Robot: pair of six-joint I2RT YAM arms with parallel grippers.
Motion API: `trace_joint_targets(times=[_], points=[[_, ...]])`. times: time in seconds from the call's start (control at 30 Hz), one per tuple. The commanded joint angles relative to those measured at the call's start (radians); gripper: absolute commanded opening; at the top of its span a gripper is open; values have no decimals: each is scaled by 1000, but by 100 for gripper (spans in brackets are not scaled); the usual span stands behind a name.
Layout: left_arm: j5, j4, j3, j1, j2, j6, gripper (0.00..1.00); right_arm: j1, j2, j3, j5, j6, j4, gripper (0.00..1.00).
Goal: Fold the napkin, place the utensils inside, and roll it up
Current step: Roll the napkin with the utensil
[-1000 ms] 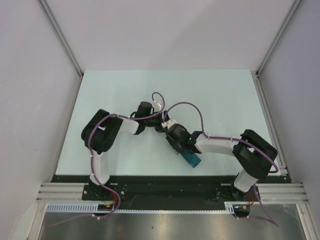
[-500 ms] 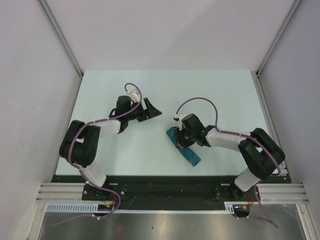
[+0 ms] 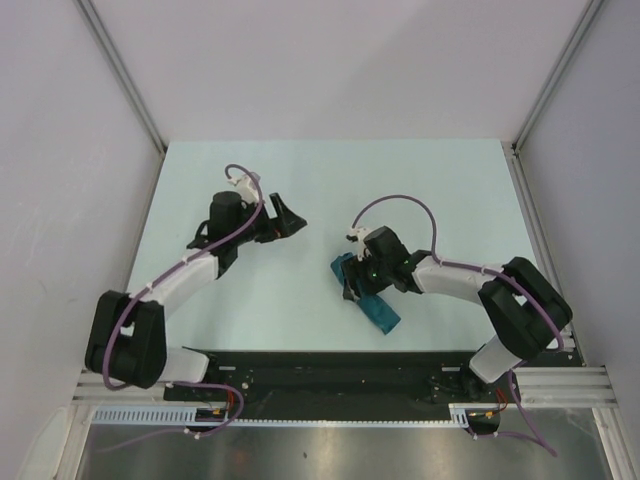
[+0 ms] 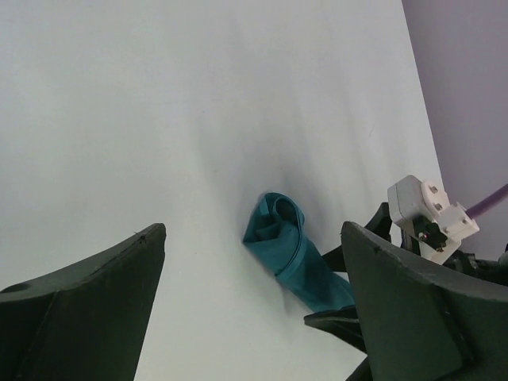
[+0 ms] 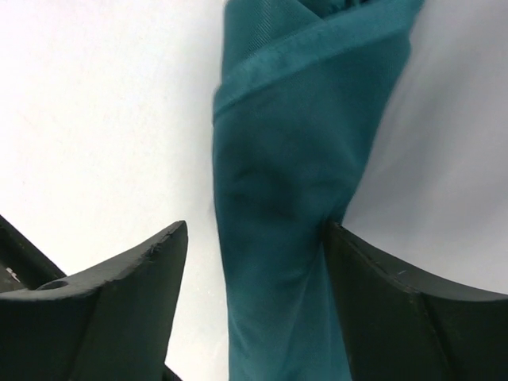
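The napkin [image 3: 383, 314] lies rolled on the tabletop [image 3: 450, 190], right of centre and near the front edge. Its long axis runs diagonally from far-left to near-right. The right hand [image 3: 356, 288] hangs over the roll's far half, open, with one finger on either side across that axis; one finger stands clear of the cloth and the other is at its edge. The left hand [image 3: 292, 217] is open and empty, well apart to the far left, facing the coiled end. No fork shows. The right arm is plainly nearer.
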Motion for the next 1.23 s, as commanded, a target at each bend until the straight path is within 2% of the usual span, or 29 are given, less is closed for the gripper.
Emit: trace_joint_targets(times=[0.0,0.13,0.27,0.47,0.63,0.77,1.0,1.2], points=[[-15,-106,-11,67,-140,52,98,-12,-81,0,22,-15,-78,79],[-22,-209,8,116,-237,77,100,-33,-179,15,16,-25,-105,85],[-7,-330,34,176,-322,123,100,-79,-244,21,28,-29,-119,86],[165,-436,61,332,-451,219,100,-222,-371,-26,68,17,-98,87],[346,-455,51,395,-532,376,100,-404,-527,-147,43,89,-18,87],[461,-321,-12,400,-606,332,100,-493,-658,-207,86,92,17,87],[377,-367,-6,400,-613,356,100,-501,-797,-272,196,44,31,87],[323,-358,-23,400,-649,362,100,-503,-836,-282,206,37,23,87]])
